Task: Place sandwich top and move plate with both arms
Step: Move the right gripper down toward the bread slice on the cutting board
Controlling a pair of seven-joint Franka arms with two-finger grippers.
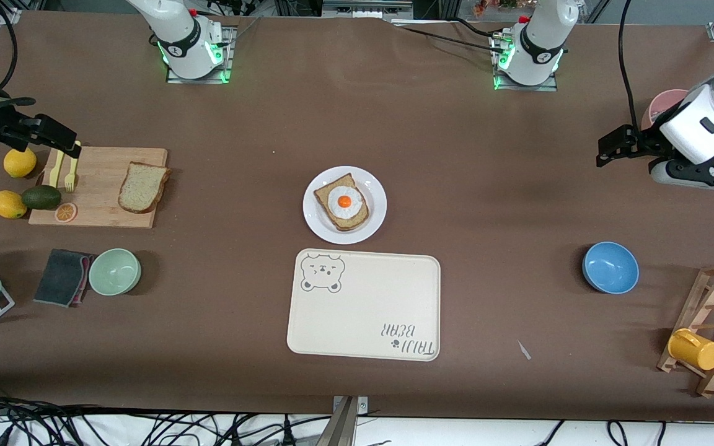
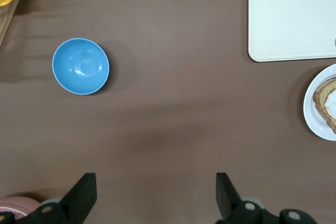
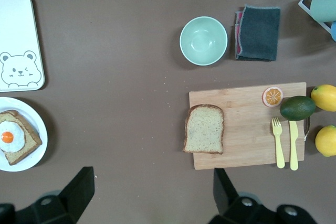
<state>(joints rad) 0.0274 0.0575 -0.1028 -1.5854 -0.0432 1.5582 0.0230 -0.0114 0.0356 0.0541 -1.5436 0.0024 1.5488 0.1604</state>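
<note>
**Sandwich top on the board, plate at mid-table, both grippers wide and empty**

We see the sandwich top lying flat on the wooden cutting board toward the right arm's end of the table, at the board's edge closest to the plate. It lies apart from the yellow fork and yellow knife on the same board. An orange slice sits on the board's corner, with an avocado beside it and two lemons just off the board.

We find the plate at the middle of the table, carrying the bread slice with the fried egg. The cream bear tray lies just beside the plate, nearer to the front camera.

Our right gripper hangs over the bare table beside the board, its fingers spread wide and holding nothing. Our left gripper hangs over the table at the left arm's end, near a pink item; its fingers also stand wide apart with nothing between them.

A blue bowl sits toward the left arm's end, and near it a wooden rack holds a yellow cup. A green bowl sits just beside a dark folded cloth toward the right arm's end.
</note>
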